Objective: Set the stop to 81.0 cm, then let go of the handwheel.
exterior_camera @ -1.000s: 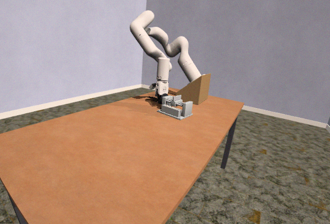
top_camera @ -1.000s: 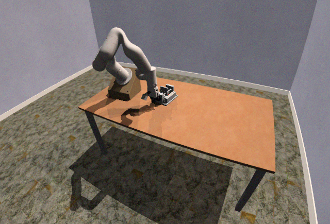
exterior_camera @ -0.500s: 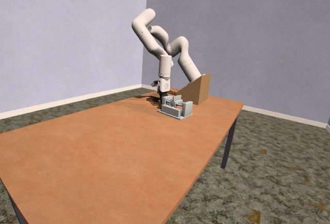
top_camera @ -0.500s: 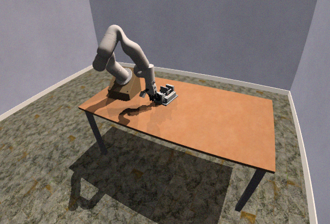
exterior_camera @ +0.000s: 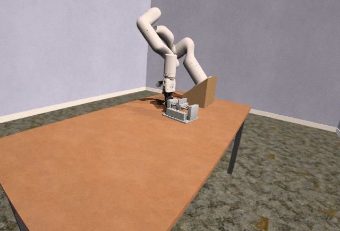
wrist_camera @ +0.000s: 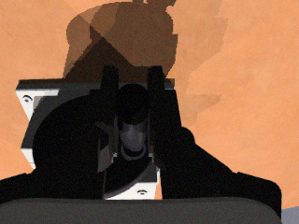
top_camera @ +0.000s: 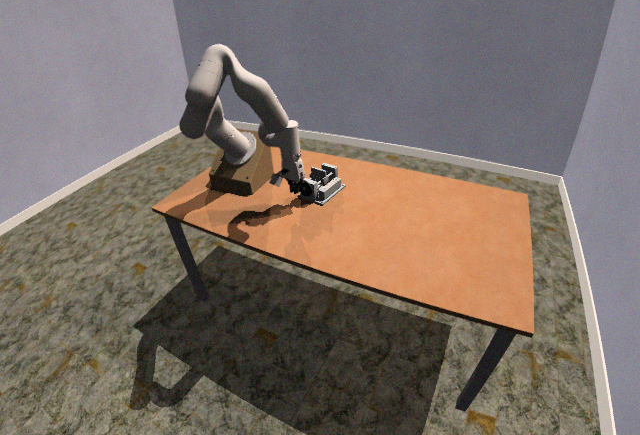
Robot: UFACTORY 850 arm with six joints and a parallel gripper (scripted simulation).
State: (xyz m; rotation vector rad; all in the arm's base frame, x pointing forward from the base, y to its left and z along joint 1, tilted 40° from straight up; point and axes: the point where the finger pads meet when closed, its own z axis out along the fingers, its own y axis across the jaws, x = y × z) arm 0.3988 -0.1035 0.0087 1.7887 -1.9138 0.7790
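Tool (top_camera: 294,187) (exterior_camera: 166,103) (wrist_camera: 133,85) clamped on the knob (wrist_camera: 133,98) — presumably for cranking; the handwheel (top_camera: 307,189) (exterior_camera: 170,98) (wrist_camera: 63,135) spreads toward eight o'clock in the wrist view.

The top view is looking down at a slant from high over one long side of the table (top_camera: 413,234) (exterior_camera: 109,146), taking in all of its top — the farthest camera. The exterior view is standing lower, beyond the end away from the arm's base (top_camera: 242,174) (exterior_camera: 201,94), and facing back toward it. Both are sharing the arm and table. The wrist view is peering between the gripper's fingers — very near — at the handwheel (wrist_camera: 61,135).
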